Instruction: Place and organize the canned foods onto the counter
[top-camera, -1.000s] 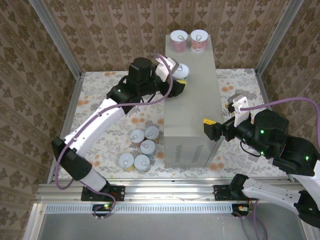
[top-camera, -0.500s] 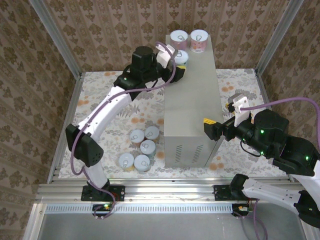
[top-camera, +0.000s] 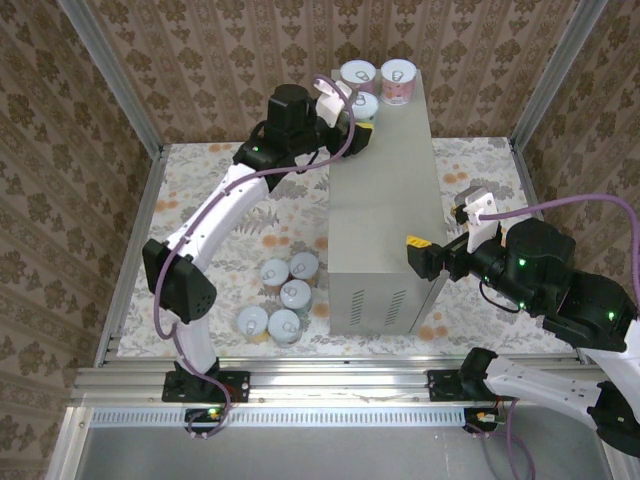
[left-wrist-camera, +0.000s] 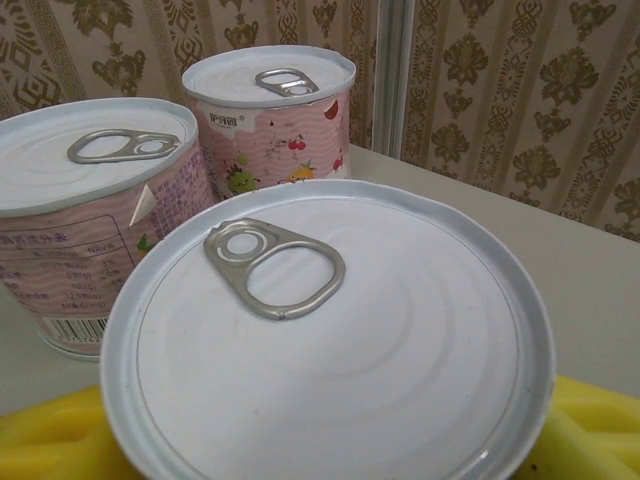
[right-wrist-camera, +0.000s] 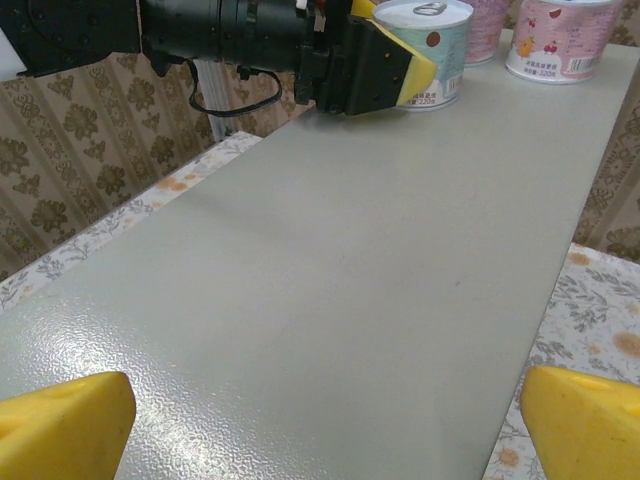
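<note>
As the left tool clenched a third can at the surface, five cans sat below; right tool gaped.

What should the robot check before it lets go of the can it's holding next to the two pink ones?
1. Left gripper shut on the teal can: ok.
2. Teal can upright, lid on top: ok.
3. Its bottom resting on the counter: cannot tell.
4. A gap between it and the pink cans: cannot tell.
5. Right gripper open, over the counter's near end, away from the cans: ok.
6. Every can up on the counter: not ok, five cans stand on the floral floor.
</note>
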